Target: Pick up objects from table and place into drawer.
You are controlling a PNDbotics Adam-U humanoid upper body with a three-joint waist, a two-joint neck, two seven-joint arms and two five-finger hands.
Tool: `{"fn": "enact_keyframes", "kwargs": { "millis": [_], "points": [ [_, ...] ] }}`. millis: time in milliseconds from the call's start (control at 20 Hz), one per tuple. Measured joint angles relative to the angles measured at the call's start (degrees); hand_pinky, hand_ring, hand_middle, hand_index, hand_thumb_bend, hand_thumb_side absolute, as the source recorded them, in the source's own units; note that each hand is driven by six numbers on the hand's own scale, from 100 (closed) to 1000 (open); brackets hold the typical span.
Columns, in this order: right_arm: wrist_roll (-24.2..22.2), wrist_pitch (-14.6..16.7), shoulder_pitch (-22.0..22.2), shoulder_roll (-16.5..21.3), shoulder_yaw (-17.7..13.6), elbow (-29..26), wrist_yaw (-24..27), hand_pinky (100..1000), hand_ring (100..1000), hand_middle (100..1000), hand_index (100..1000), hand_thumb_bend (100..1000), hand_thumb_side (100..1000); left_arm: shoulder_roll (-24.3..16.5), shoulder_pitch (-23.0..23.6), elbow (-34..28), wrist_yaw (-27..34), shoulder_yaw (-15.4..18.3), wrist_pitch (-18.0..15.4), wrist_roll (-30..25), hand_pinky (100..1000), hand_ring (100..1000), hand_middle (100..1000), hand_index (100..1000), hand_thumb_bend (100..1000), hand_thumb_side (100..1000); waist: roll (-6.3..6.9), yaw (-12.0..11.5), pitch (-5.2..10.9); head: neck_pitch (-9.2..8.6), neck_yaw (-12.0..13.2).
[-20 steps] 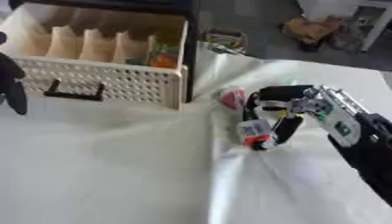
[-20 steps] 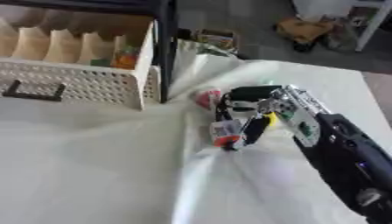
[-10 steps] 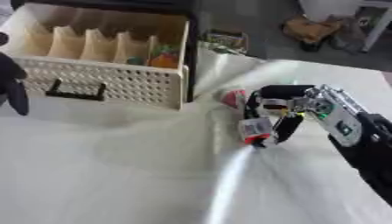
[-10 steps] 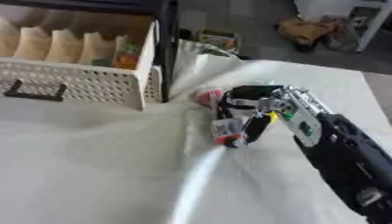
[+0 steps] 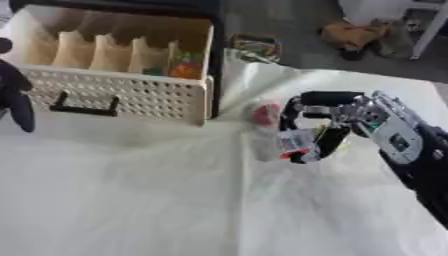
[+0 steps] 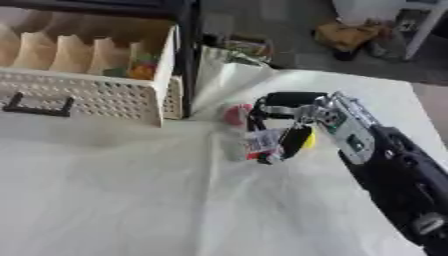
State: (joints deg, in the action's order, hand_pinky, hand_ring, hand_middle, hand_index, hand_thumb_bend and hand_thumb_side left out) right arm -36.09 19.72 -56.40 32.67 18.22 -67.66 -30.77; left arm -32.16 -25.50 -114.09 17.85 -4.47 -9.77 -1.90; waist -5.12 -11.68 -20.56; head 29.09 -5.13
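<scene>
— So where does the right hand (image 5: 350,120) stand at this moment?

— Right of centre in the frame, over the white cloth (image 5: 157,200). Its fingers are curled round a small packet (image 5: 296,141), white with a touch of red at the bottom, pinched between thumb and fingers. A yellow thing (image 6: 308,140) shows just behind the fingers in the right eye view; I cannot make out what it is.

— And the drawer?

— The cream perforated drawer (image 5: 131,95) sits in the upper left, pulled open, with upright dividers and something orange already in one compartment. The packet is well apart from it, to its right.

— What else lies close by?

— A pinkish-red round object (image 5: 265,114) on the cloth, just beside the curled fingers, between the hand and the drawer corner.

— What could spoil the carry?

— I'd judge the packet hangs low in the grip, so it might slip out on the way across. The hand could also knock that round object, or snag the rucked cloth.

— The left hand (image 5: 16,95)?

— Dark, at the left edge beside the drawer front, holding nothing; whether its fingers are curled I cannot tell.
</scene>
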Motion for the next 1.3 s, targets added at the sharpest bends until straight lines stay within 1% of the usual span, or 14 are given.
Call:
{"fn": "enact_keyframes", "kwargs": {
  "millis": [300,350,400,700,850,1000,1050,1100,1300],
  "points": [
    [1.46,-3.5,-0.74,0.96,-0.87,-5.01,2.16,753,654,151,498,171,166,0.0,0.26,0.0,0.17,0.0,0.09,0.03,286,337,501,802,100,636,0.05,0.25,0.07,-0.04,-0.11],
    [1.64,-4.11,-0.91,1.02,-0.94,-5.78,2.43,751,648,142,495,150,198,0.0,0.26,0.0,0.21,0.0,0.1,0.02,286,337,501,802,100,638,0.08,0.27,0.08,-0.06,-0.19],
    [1.84,-4.76,-1.1,1.03,-1.1,-6.52,2.71,750,645,136,493,183,173,0.0,0.26,0.0,0.24,0.01,0.11,0.02,286,337,501,802,100,641,0.12,0.28,0.09,-0.12,-0.31],
    [3.6,-8.77,-2.74,1.06,-2.43,-10.4,4.01,749,629,109,487,205,220,0.04,0.24,0.0,0.32,0.01,-0.1,0.17,290,341,502,802,100,662,0.4,0.47,0.34,-0.58,-0.62],
    [4.87,-10.65,-4.07,0.98,-3.11,-12.48,4.02,744,618,100,481,225,243,0.57,0.21,0.0,0.32,0.01,-0.32,0.07,290,342,502,802,100,667,0.42,0.62,0.38,-1.06,-0.79],
    [6.56,-12.77,-5.63,0.5,-3.75,-14.19,3.88,740,610,100,476,219,264,1.11,0.19,0.01,0.32,0.0,-0.42,0.03,291,345,502,802,100,672,0.44,0.53,0.4,-1.51,-1.07],
    [7.2,-13.6,-6.21,0.19,-3.87,-14.64,3.66,740,608,100,475,203,317,1.36,0.16,0.01,0.31,0.0,-0.42,0.02,292,345,502,802,100,672,0.44,0.39,0.4,-1.54,-1.14],
    [7.81,-14.36,-6.83,-0.18,-3.98,-14.99,3.46,742,609,100,476,227,288,1.58,0.12,0.01,0.29,-0.01,-0.43,0.02,292,346,503,803,100,672,0.44,0.3,0.4,-1.55,-1.25],
    [10.31,-17.04,-9.22,-1.65,-4.09,-15.71,1.9,736,599,100,473,251,314,2.73,-0.18,0.01,-0.27,-0.36,-0.55,-0.01,293,346,503,802,100,672,0.43,0.15,0.41,-1.99,-1.65]
  ]
}}
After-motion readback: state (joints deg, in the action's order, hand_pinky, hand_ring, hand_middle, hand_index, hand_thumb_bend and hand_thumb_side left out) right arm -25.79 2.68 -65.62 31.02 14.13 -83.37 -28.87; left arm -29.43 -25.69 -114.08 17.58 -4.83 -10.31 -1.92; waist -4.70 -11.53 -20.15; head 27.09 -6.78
